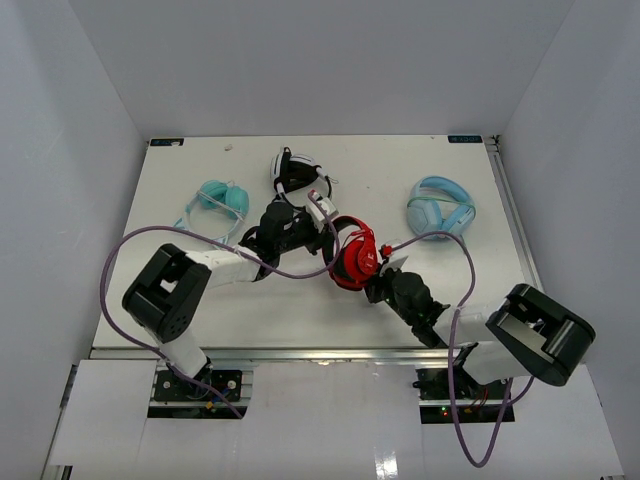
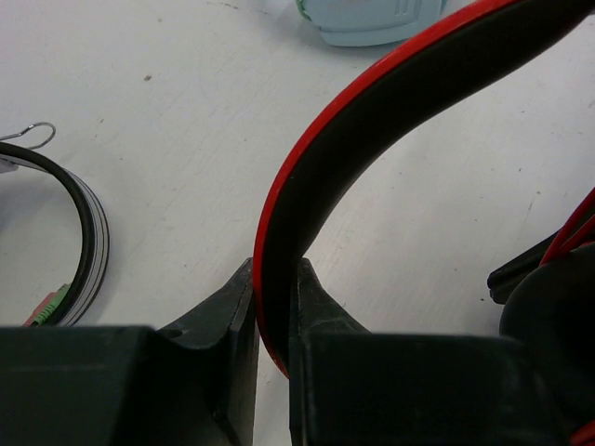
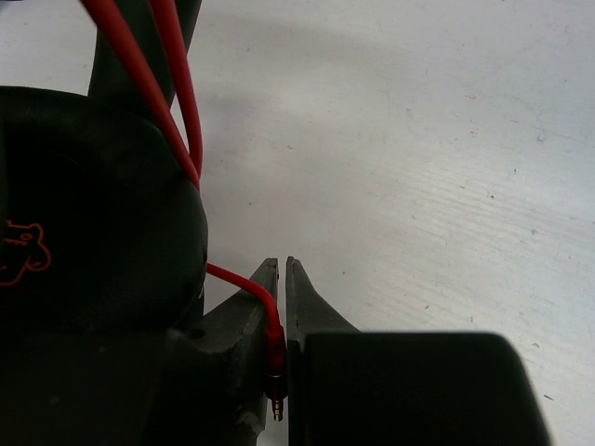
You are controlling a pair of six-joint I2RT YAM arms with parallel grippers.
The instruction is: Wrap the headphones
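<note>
The red headphones (image 1: 355, 262) with black ear pads sit at the table's middle, between my two grippers. My left gripper (image 1: 322, 238) is shut on the red and black headband (image 2: 372, 121), which arcs up and right out of the jaws in the left wrist view. My right gripper (image 1: 384, 290) is shut on the plug end of the thin red cable (image 3: 274, 346), its metal jack tip pointing down between the fingers. The cable (image 3: 149, 84) runs up over a black ear pad (image 3: 93, 214) at the left of the right wrist view.
A black-and-white pair (image 1: 295, 172) lies at the back centre and shows in the left wrist view (image 2: 79, 232). A teal pair (image 1: 218, 200) lies at back left, a light-blue pair (image 1: 440, 207) at back right. Purple arm cables loop over the table.
</note>
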